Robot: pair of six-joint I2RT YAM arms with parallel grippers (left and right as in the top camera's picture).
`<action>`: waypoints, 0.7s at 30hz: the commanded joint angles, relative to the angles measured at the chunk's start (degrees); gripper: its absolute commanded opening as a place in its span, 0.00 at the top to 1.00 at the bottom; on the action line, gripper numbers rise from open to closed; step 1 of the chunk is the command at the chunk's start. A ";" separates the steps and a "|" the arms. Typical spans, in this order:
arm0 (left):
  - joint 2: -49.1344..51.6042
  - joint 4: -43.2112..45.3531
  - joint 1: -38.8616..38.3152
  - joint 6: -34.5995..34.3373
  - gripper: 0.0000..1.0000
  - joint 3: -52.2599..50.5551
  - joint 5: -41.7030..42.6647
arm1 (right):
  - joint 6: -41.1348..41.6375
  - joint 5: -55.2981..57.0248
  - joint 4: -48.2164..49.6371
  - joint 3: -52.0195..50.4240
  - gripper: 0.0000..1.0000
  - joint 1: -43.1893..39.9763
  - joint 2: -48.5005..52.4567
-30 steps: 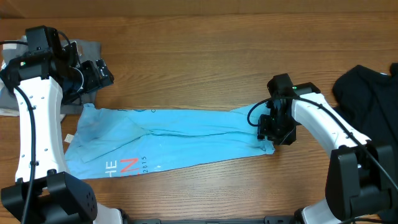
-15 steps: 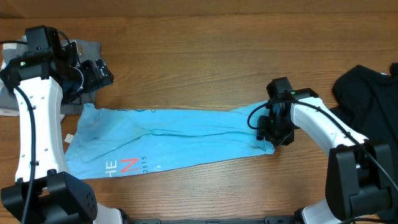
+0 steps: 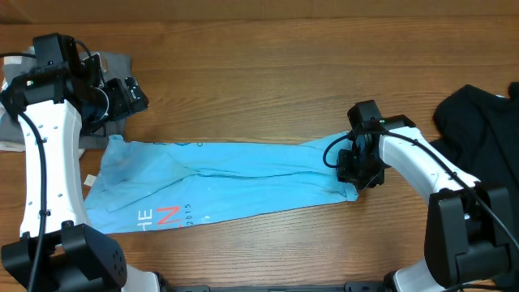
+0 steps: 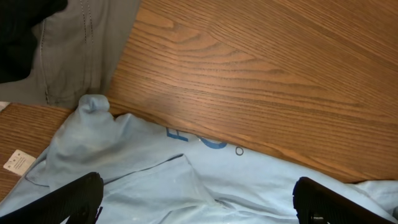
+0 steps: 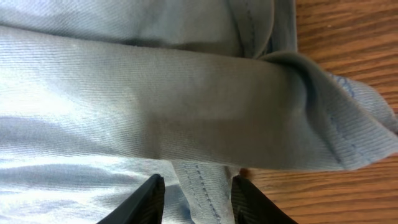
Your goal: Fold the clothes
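Well, our shirt (image 3: 235, 182) is a long strip; cross-folds remain. At three o'clock the right pincer (image 5: 194, 196) straddles its end. Whether it is clamped, we cannot tell; the left pincer (image 4: 199, 202) gapes.

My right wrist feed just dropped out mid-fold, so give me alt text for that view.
Light blue T-shirt cloth fills the frame, a thick fold crossing it. The black fingertips of the right gripper straddle a stitched hem at the bottom edge; whether they pinch it is unclear. Wooden table shows at right.
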 commanded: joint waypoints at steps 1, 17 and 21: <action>0.13 0.17 -0.24 1.14 0.00 0.61 -0.15 | 0.44 0.76 0.52 -0.44 0.56 0.00 -0.52; 0.13 -0.68 -0.28 1.20 0.00 0.61 1.22 | 0.68 0.52 0.70 -0.44 0.43 0.02 -0.52; 0.13 -1.75 -1.42 7.39 0.05 0.61 6.29 | 0.70 0.74 1.16 -0.44 0.43 0.00 -0.52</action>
